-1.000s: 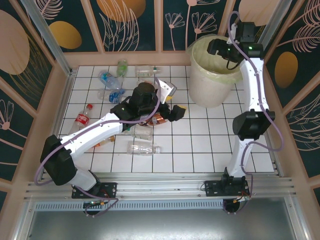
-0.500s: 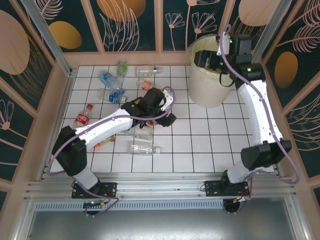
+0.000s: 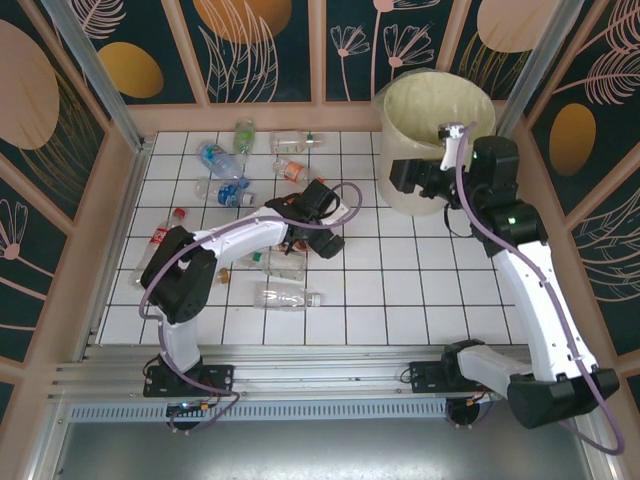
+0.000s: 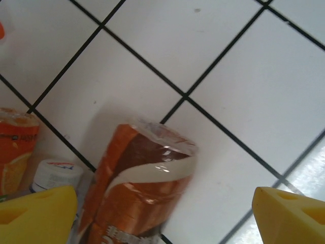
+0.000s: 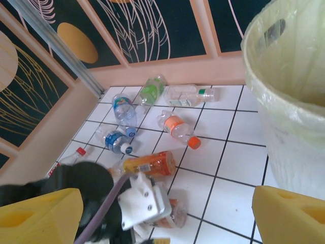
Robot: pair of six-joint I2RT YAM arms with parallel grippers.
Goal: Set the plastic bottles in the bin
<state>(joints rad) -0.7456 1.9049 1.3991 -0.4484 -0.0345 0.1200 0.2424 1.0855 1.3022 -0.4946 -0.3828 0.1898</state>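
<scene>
From above, the right arm has pulled back out of the bin (image 3: 430,108). A second ago it reached over the rim; now its end effector (image 3: 398,178) hangs just in front of the bin's near wall. The left arm has dropped low over the cluster of plastic bottles (image 3: 285,262) in the middle of the white tiled bench (image 3: 400,290), and its end effector (image 3: 325,240) now sits right above them. That looks like one delivery finished and the next pick-up beginning. About ten bottles lie scattered on the tiles, all well left of the bin. In the left wrist view, two yellow fingertips (image 4: 38,213) stand wide apart with an orange-brown labelled bottle (image 4: 142,193) lying between them. The left end effector (image 4: 162,218) is spread and not yet clamped. The bottle's label is glossy, crinkled film over thin clear plastic. A second orange-labelled bottle (image 4: 15,147) lies beside it. In the right wrist view, the right end effector (image 5: 162,218) is also spread and carries nothing. The bin (image 5: 289,91) rises on the right, round and cream, lined with a wrinkled pale yellow-green bag. Bottles with green (image 5: 152,90), blue (image 5: 123,109) and orange (image 5: 150,165) labels lie on their sides.
</scene>
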